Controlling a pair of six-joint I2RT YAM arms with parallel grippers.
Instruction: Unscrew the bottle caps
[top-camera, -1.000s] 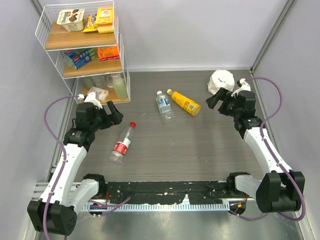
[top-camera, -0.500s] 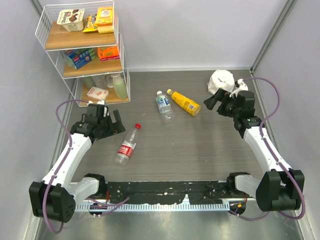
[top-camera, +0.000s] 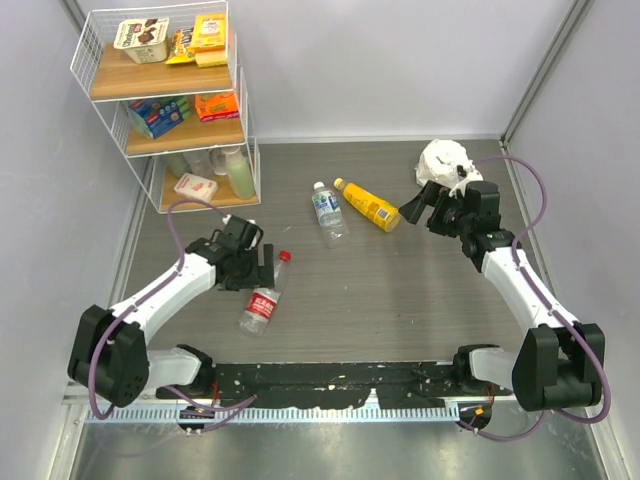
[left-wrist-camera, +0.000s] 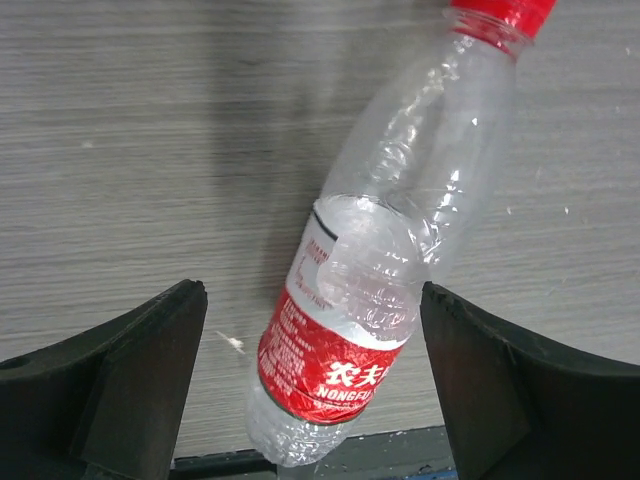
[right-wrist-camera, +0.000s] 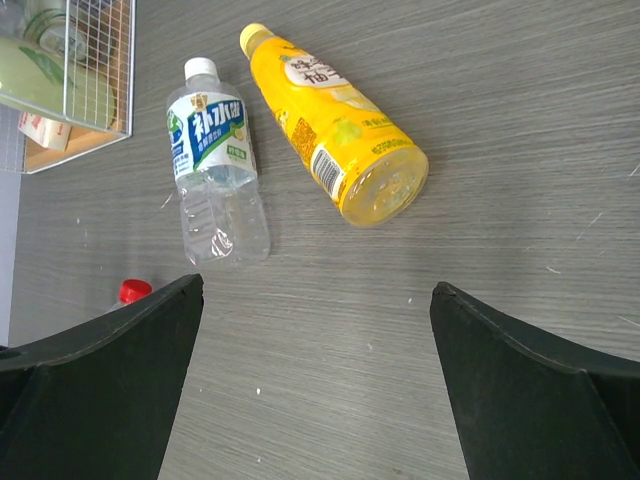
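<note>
Red-label bottle (left-wrist-camera: 345, 340), red cap (left-wrist-camera: 503, 12) on, flat on counter (left-wrist-camera: 120, 150) between spread left jaws; reads "NONGFU" in white. Right jaws spread too, clear of blue-label bottle (right-wrist-camera: 215, 165) and yellow bottle (right-wrist-camera: 340, 135), both Chinese-printed.

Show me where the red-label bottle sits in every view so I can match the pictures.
Top external: the red-label bottle lies on its side, lower left of centre, with its red cap toward the upper right.
Left wrist: it fills the middle of the picture, with the red cap at the top edge.
Right wrist: only the red cap shows, near the left edge; the body is hidden.
Shared landmark: the red cap, seen in all three views.
</note>
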